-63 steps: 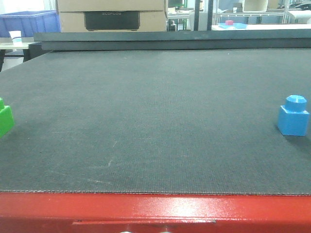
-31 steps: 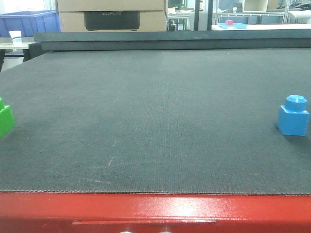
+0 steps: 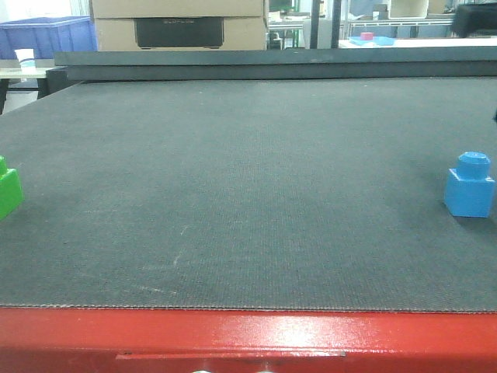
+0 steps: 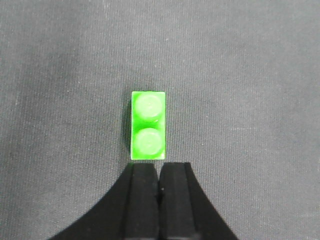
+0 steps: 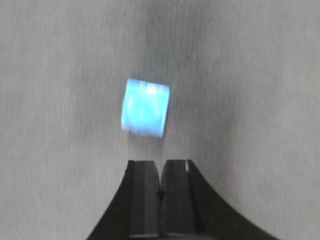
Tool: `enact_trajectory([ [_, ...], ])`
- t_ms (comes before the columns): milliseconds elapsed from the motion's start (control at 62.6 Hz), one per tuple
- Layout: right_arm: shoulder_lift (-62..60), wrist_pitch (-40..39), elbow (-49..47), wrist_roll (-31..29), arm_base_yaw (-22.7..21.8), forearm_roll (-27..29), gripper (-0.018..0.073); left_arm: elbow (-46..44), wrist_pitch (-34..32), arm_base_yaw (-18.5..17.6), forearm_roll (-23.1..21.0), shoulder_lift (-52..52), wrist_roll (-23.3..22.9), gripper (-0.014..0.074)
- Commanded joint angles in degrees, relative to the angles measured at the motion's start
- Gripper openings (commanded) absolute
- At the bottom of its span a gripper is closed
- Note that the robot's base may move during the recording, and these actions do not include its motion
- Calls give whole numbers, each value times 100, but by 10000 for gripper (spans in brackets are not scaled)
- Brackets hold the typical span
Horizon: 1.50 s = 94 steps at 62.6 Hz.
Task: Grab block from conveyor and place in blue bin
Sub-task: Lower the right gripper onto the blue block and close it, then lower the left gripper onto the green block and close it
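Observation:
A blue one-stud block [image 3: 470, 185] stands at the right edge of the dark grey conveyor [image 3: 248, 194]. A green block [image 3: 8, 189] sits at its left edge, cut off by the frame. From above, the left wrist view shows the green two-stud block [image 4: 147, 125] just ahead of my left gripper [image 4: 159, 166], whose jaws are shut and empty. In the right wrist view the blue block [image 5: 145, 107] lies ahead of my right gripper [image 5: 160, 163], also shut and empty. A blue bin [image 3: 46, 35] stands far back left.
The belt's red frame [image 3: 248, 338] runs along the near edge. A dark raised rail [image 3: 272, 62] crosses the far end. Behind it stand cardboard boxes [image 3: 178, 23], a paper cup [image 3: 25, 58] and a distant table with a small blue tray [image 3: 371, 39].
The blocks have stayed put on the belt. A dark shape has come into the front view's top right corner.

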Motion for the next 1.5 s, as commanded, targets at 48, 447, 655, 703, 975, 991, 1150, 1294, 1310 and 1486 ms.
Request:
enact_trajectory([
  [48, 539, 197, -620, 133, 16, -35, -101, 11, -8, -16, -59, 10, -28, -111],
  [447, 1280, 31, -621, 271, 120, -48, 445, 11, 47, -16, -59, 10, -28, -111],
  [655, 1454, -476, -176, 281, 120, -48, 444, 11, 47, -16, -59, 10, -28, -111],
  [703, 1510, -610, -80, 281, 120, -48, 444, 11, 47, -16, -59, 10, -28, -111],
  [975, 1621, -720, -67, 281, 120, -48, 366, 11, 80, -16, -59, 10, -28, -111],
  [991, 1621, -720, -67, 281, 120, -48, 356, 11, 80, -16, -59, 10, -28, -111],
  [1150, 1621, -570, -80, 281, 120, -48, 229, 11, 91, -16, -59, 10, -28, -111],
  [1294, 1621, -450, -99, 281, 120, -48, 36, 11, 104, -16, -59, 10, -28, -111],
  [1310, 1610, -438, -99, 281, 120, -48, 10, 11, 104, -16, -59, 10, -28, -111],
  [1486, 1401, -216, -99, 271, 120, -48, -168, 11, 218, -16, -113, 10, -36, -111],
])
